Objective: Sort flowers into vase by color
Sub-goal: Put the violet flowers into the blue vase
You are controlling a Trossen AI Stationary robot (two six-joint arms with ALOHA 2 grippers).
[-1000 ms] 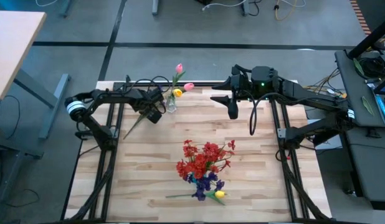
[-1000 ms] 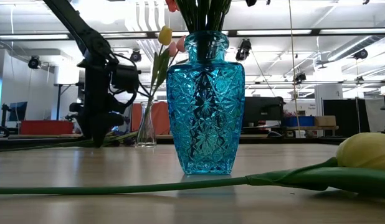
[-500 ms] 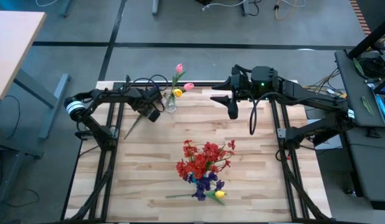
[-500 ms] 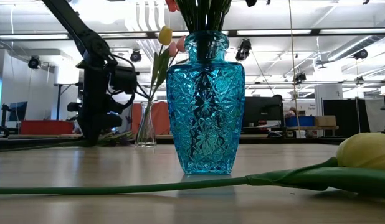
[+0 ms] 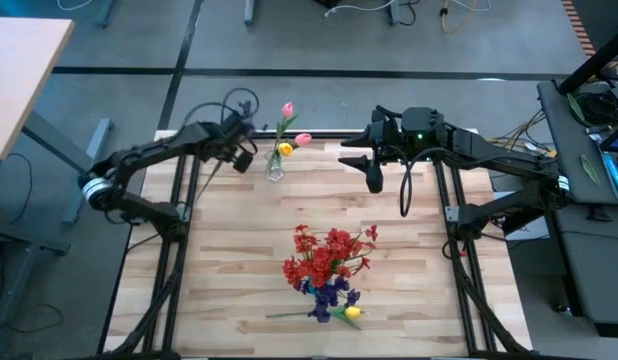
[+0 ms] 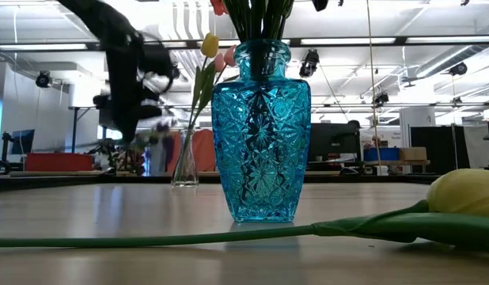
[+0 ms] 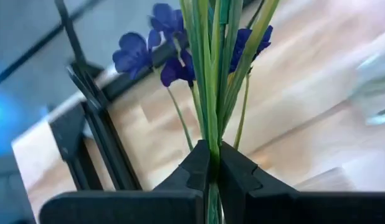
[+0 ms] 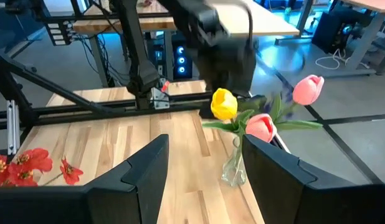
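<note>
A purple flower cluster (image 7: 149,53) on green stems is in my left gripper (image 7: 211,152), which is shut on it above the table's far left part (image 5: 241,152). Beside it a small clear vase (image 5: 275,168) holds pink tulips (image 8: 308,89) and a yellow tulip (image 8: 223,103). A blue glass vase (image 6: 260,131) near the table's middle holds red flowers (image 5: 329,255) and purple flowers (image 5: 332,293). Another yellow tulip (image 5: 352,312) lies flat on the table in front of it. My right gripper (image 5: 374,172) hangs open over the far right part. My left gripper pinches the bundle of thin green stems (image 7: 210,134) between its two fingers, some way below the purple blooms. The blooms stand out beyond the fingertips. The flower is lifted clear of the table.
Black frame rails (image 5: 179,240) run along both sides of the wooden table (image 5: 239,270). The lying tulip's long stem (image 6: 149,237) stretches across the near part of the table. Bare wood lies between the two vases.
My left gripper has shut on the purple flower's stems, then risen and swung toward the table's far edge. The flower, which lay on the table at the left, is now lifted clear.
</note>
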